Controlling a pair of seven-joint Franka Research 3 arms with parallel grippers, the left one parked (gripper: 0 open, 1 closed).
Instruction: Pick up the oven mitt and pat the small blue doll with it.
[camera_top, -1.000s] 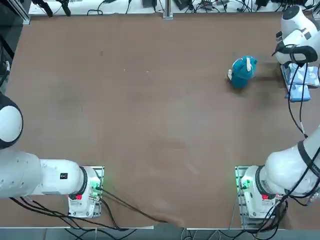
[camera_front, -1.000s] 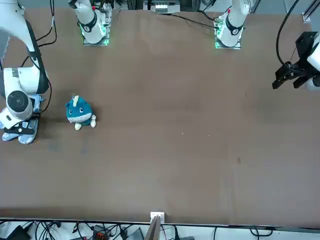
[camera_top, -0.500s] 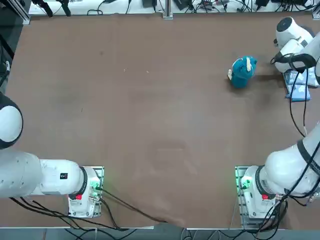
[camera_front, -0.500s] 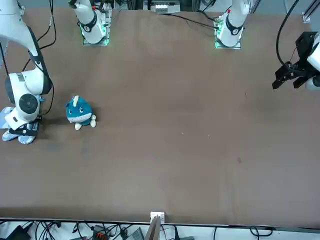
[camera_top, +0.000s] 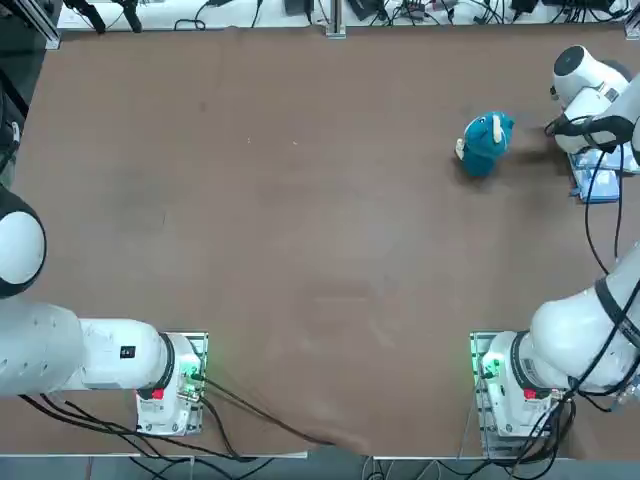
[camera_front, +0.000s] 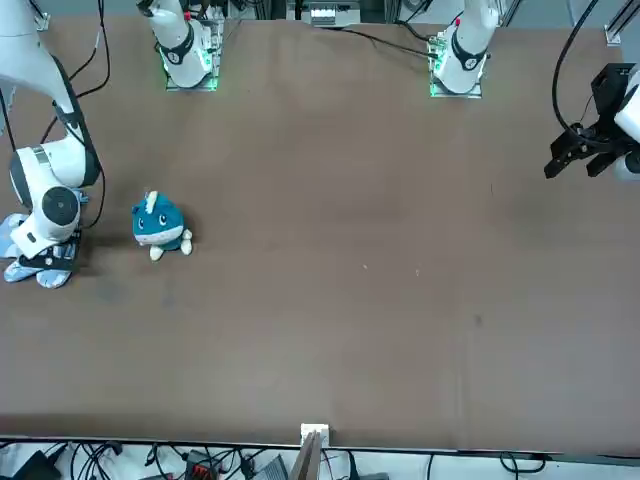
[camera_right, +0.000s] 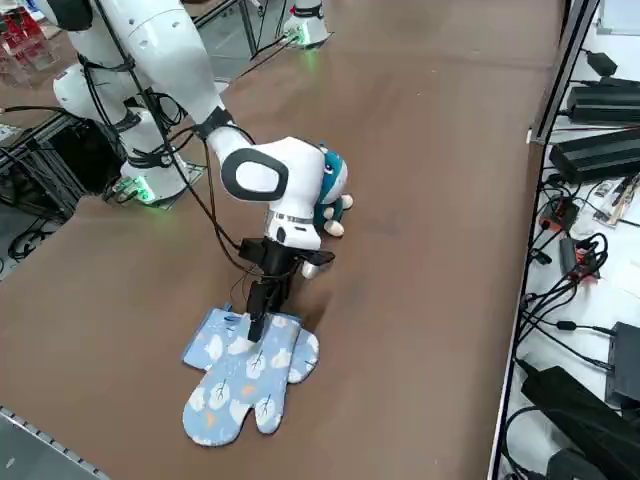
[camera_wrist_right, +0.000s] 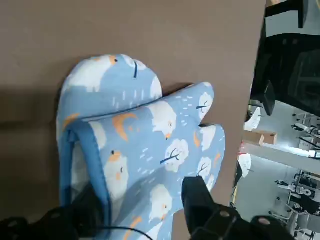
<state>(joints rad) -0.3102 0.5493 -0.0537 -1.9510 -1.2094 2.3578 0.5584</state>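
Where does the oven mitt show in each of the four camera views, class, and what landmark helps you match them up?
Top view: oven mitt at the right edge, mostly hidden under the right arm.
Front view: at the far left edge, below the arm.
Right side view: lower left, flat on the table, the right gripper down on its cuff end.
Right wrist view: fills the centre.
Shared landmark: the small blue doll, absent from the wrist view.

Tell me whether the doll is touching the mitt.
Apart. The right side view shows bare table between the doll and the mitt; the right gripper is down at the mitt's cuff.
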